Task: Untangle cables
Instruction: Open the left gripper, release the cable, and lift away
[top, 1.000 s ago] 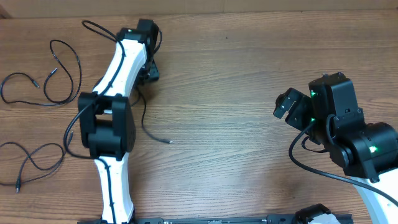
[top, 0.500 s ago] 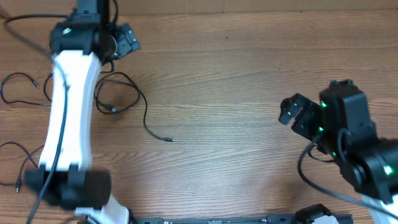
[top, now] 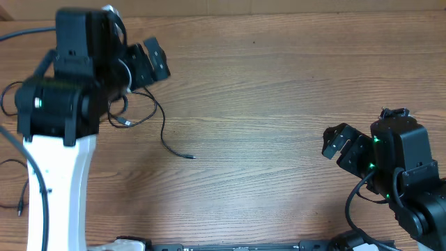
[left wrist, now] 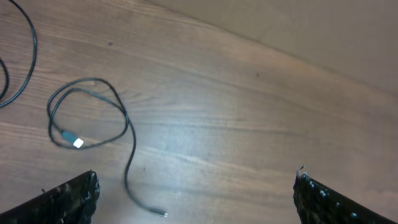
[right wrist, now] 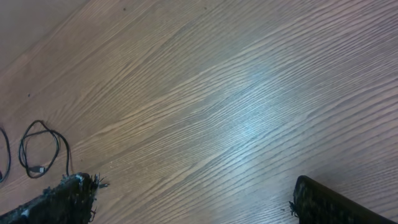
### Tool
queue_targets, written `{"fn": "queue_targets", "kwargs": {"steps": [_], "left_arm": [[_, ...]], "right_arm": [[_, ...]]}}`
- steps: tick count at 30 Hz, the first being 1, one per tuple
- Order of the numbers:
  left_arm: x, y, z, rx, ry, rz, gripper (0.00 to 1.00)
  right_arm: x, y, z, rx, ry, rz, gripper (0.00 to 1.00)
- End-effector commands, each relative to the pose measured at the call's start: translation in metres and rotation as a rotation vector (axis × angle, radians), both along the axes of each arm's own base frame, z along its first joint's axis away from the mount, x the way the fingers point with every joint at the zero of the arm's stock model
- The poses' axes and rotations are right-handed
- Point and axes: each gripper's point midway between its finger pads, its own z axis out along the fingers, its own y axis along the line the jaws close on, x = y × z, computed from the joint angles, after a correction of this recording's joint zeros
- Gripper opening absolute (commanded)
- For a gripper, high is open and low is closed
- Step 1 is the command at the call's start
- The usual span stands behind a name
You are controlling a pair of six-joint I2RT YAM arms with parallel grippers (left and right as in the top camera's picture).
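Note:
One thin black cable [top: 163, 136] lies loose on the wooden table as a small loop with a tail that ends in a plug tip [top: 191, 157]. The left wrist view shows this loop [left wrist: 126, 118] with its pale plug [left wrist: 78, 143] and a piece of a second cable [left wrist: 31, 50] at the upper left. My left gripper [top: 150, 63] hangs open above the table, just beyond the loop and apart from it, its jaws wide over bare wood [left wrist: 196, 199]. Another cable [top: 21, 199] lies at the far left edge. My right gripper [top: 341, 143] stands open at the right, holding nothing [right wrist: 199, 202]. The loop [right wrist: 22, 149] shows far to its left.
The white left arm [top: 59, 181] and its black wrist block cover part of the cables at the table's left side. The right arm's black body [top: 408, 174] fills the lower right corner. A thick black arm cable [top: 21, 35] runs off at the upper left.
The left arm pulled back from its far reach and rose, its jaws opening fully; the cable now lies as a loose loop. The right arm drew back toward the lower right.

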Motion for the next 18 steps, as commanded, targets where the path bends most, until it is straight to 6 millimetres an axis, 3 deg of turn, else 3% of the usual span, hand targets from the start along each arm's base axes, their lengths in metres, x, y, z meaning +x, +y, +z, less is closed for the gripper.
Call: {"fn": "queue_targets", "kwargs": {"steps": [1,7,18], "left_arm": [[-0.027,0.007,0.023,0.033,-0.072,0.047,1.0],[-0.054,0.022,0.042,0.076,-0.169,0.139,0.99],[-0.074,0.04,0.019,0.043,-0.279,0.226,1.0]], "right_arm": [[0.001,-0.005,0.006,-0.011,-0.026,-0.018,1.0],[0.002,-0.011,0.007,-0.042,-0.035,-0.036,1.0],[-0.009,-0.02,0.022,-0.074,-0.117,-0.022,1.0]]}}
